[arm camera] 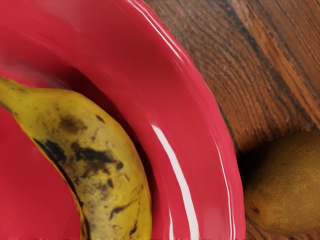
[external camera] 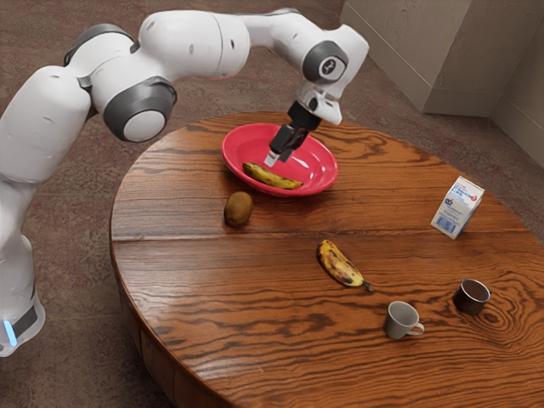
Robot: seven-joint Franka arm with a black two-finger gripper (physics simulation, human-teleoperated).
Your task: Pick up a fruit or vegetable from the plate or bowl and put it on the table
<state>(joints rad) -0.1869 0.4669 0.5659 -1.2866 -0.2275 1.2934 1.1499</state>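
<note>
Banana (external camera: 272, 178) in red bowl (external camera: 324, 160): lies just below the open gripper (external camera: 279, 158), long axis slanting across the exterior view.

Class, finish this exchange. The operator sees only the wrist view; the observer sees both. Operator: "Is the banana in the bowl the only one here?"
Observer: No, another banana lies directly on the table.
Operator: Anything for drinking from out there?
Observer: Yes, a pale cup with a handle stands on the table.
Operator: Is my pincer open?
Observer: Yes, its two fingers stand apart.
</note>
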